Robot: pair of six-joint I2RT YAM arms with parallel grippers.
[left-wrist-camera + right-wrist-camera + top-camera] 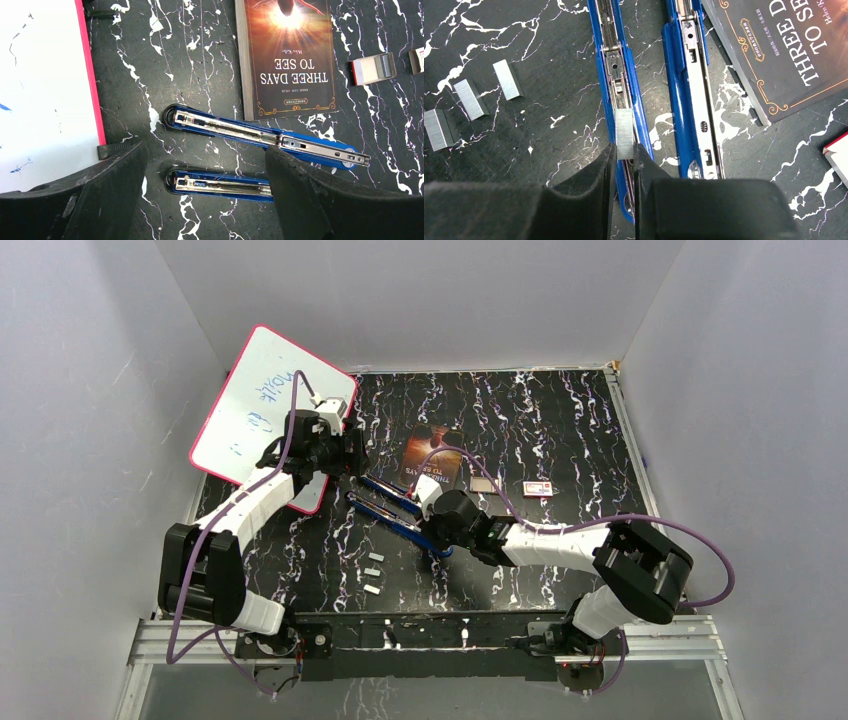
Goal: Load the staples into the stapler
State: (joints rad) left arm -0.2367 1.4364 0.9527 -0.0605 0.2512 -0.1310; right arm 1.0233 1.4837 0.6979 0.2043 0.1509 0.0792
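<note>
Over an open stapler (616,75), the right gripper (624,150) pinches a staple strip (624,134). The left gripper (205,157) hovers wide apart.

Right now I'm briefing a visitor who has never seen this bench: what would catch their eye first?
The two open blue metal staplers in the middle, lying as long bars side by side. The right arm's jaws pinch a short silvery strip of staples over the nearer bar's channel; three more silvery strips lie loose beside it. A pink-rimmed whiteboard sits far left.
</note>
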